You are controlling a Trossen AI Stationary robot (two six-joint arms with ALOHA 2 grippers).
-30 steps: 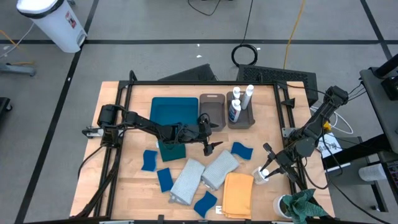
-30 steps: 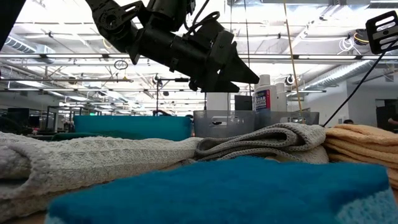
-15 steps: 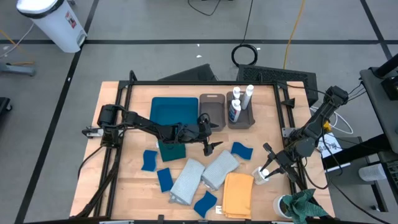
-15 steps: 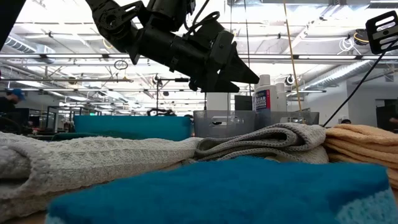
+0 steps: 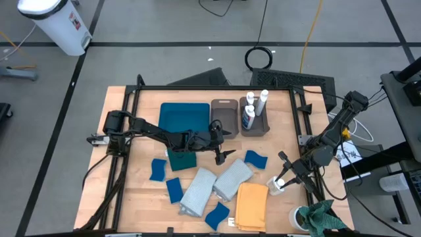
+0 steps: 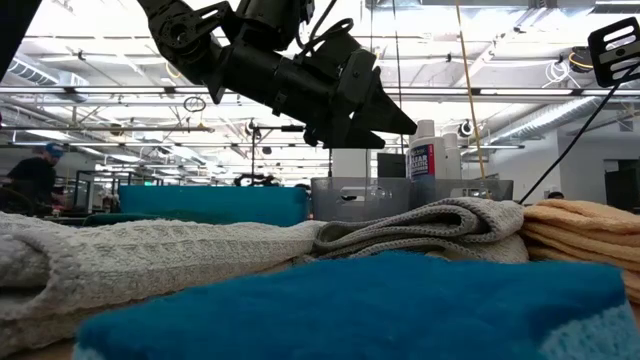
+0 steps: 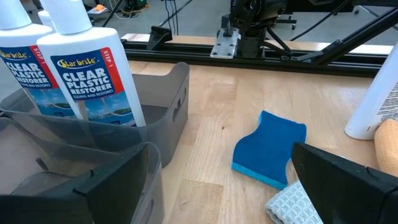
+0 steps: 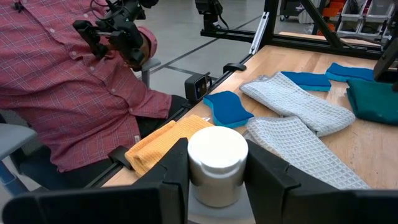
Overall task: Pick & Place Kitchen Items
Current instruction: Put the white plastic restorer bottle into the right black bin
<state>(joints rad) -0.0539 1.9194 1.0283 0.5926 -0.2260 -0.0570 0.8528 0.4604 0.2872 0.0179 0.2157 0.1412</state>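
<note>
right gripper (image 8: 217,186) | fingers clamp white bottle (image 8: 217,163) between them | left gripper (image 5: 222,155) fingers spread, holding nothing

Bottles (image 5: 255,108) stand in the right bin (image 5: 255,125); cloths (image 5: 217,184) lie before it.

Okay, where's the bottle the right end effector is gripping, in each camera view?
High view: white bottle, lower right, in the right end effector, beside the mustard yellow cloth.
Low view: not in it.
Left wrist view: at the right edge, standing.
Right wrist view: bottom centre, cap between the fingers.
Shared landmark: the mustard yellow cloth.
</note>
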